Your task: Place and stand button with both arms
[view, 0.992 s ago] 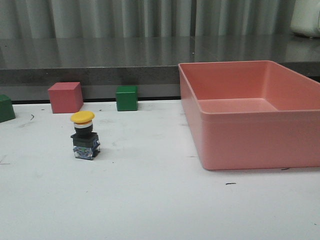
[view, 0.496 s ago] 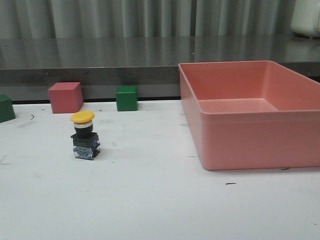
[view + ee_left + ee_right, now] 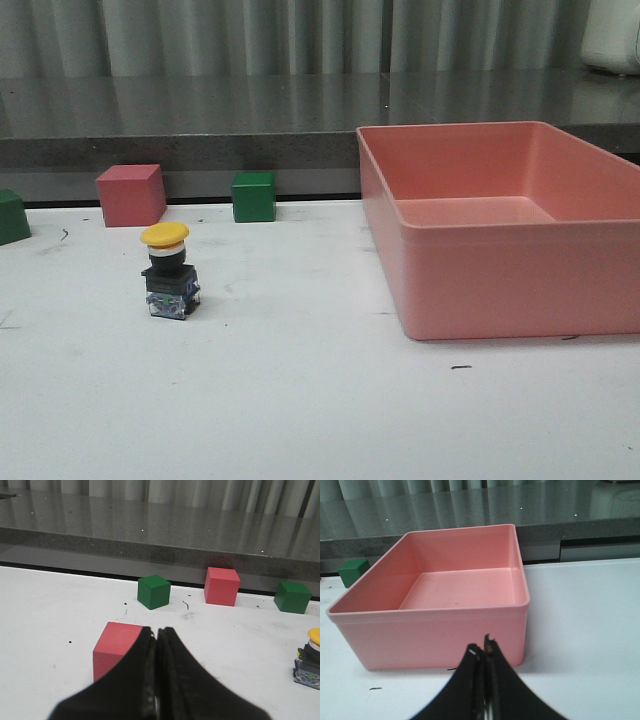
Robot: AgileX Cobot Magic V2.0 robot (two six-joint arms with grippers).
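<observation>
Left gripper [image 3: 157, 680]: fingers pressed together, closed on nothing, low over the bench [image 3: 45, 610]. Directly past its tips sits a pink cube [image 3: 116, 645], close. Further out, a green cube [image 3: 154, 591], a second pink cube [image 3: 222, 586] and another green cube [image 3: 292, 597] stand in a loose row near the dark ledge [image 3: 150, 535].

The button [image 3: 311, 656] stands upright on the bench off to one side of the left gripper, well apart from it, cut by the frame edge in that view. Front view shows it whole [image 3: 168, 272]: yellow mushroom cap on top, pale ring under it, black collar, black blocky base with bluish-silver contacts at the bottom. Touching nothing else. No readable writing or labels on it or on anything else.

Right gripper [image 3: 484, 685]: fingers shut together, holding nothing, above the bench. Just ahead of its tips is the near wall of a pink tray [image 3: 435, 630], open top. A green cube [image 3: 354, 572] shows beyond the tray's far corner.

Neither arm appears in the front view.
</observation>
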